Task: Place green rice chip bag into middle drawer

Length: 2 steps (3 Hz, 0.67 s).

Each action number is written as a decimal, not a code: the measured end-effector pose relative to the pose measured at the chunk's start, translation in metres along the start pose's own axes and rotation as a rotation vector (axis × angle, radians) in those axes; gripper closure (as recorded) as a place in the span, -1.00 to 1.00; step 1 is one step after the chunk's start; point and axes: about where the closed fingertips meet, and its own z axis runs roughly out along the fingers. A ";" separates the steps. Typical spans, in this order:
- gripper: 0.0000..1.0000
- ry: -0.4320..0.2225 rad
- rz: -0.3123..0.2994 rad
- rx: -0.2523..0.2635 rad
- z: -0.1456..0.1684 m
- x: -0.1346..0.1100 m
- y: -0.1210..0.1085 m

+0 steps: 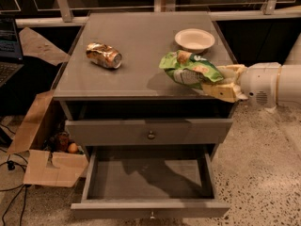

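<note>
Green and glossy, the green rice chip bag [189, 68] is held in the air over the front right part of the grey cabinet top [136, 36], and it casts a dark shadow on the surface just to its left. The bag is wrinkled, with white and orange print facing up. The gripper [212, 81] reaches in from the right on a white arm [268, 83], and its pale fingers [225, 91] are clamped on the bag's right end, one above it and one below.

Behind the bag, near the back right corner of the top, stands a white bowl [194, 39], apart from the bag. Well to the left lies a dented gold-brown can [104, 55] on its side.

Below the top, an upper drawer [117, 132] is closed and shows only its front panel and a round knob. Under it, the middle drawer [141, 175] is pulled out toward the camera with its grey floor bare. It lies lower than the bag and nearer the front.

On the floor to the left of the cabinet sits an open cardboard box [47, 166].
</note>
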 end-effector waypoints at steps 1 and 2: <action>1.00 -0.017 0.003 0.036 -0.013 0.000 0.022; 1.00 -0.050 0.032 0.102 -0.030 0.010 0.042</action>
